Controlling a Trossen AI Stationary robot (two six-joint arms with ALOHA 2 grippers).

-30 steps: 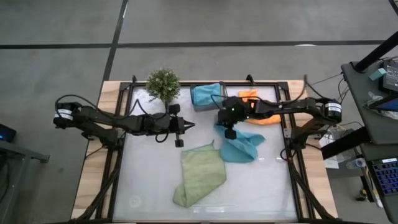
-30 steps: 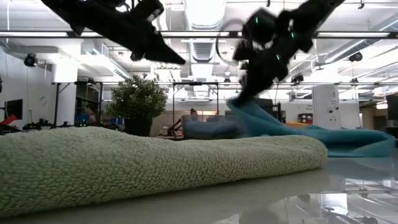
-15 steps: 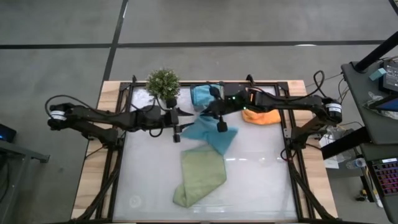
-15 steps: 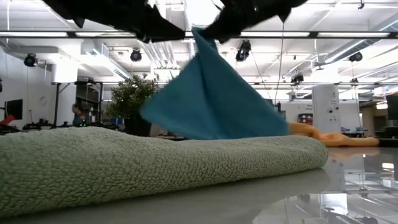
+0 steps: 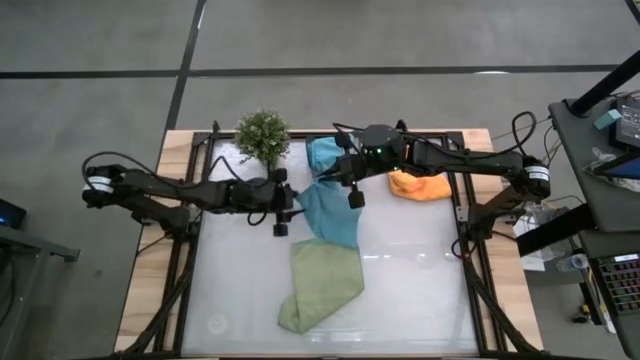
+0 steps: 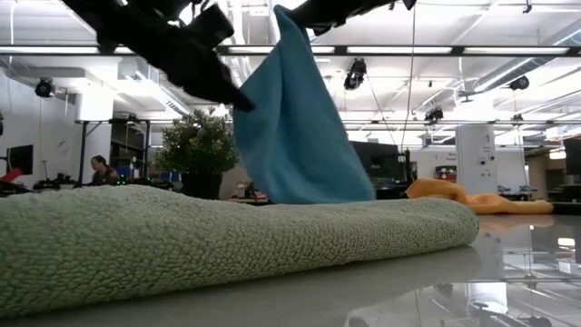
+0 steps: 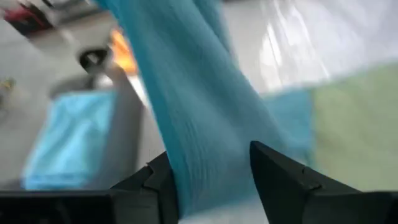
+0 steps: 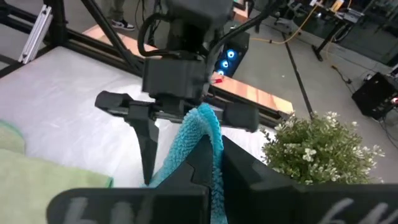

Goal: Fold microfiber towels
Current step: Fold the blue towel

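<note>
A: Which step is this?

B: Spreading one cloth out, I'd judge, before any fold. The right claw [image 5: 352,187] is clamped shut on a top corner of a soft teal-blue microfiber towel [image 5: 330,211], holding it up so it hangs like a sheet with its lower edge on the white counter [image 5: 420,290].

A: And the left arm?

B: The left claw [image 7: 208,177] stands spread apart, with the towel's hanging edge running down between its fingers. It is not pinching yet.

A: So the next move?

B: Probably for the left claw to close on that edge, near a second corner. Then both arms can pull the cloth taut and lay it flat. The fabric is limp, so the pinch should catch only one layer.

A: Where are the other cloths?

B: A rumpled light green microfiber towel [image 5: 322,283] lies just in front of the hanging one. A crumpled orange microfiber towel [image 5: 420,185] sits at the back right, another teal-blue cloth [image 5: 322,152] at the back, beside a small green potted plant [image 5: 262,137]. The teal-blue one looks folded.
</note>
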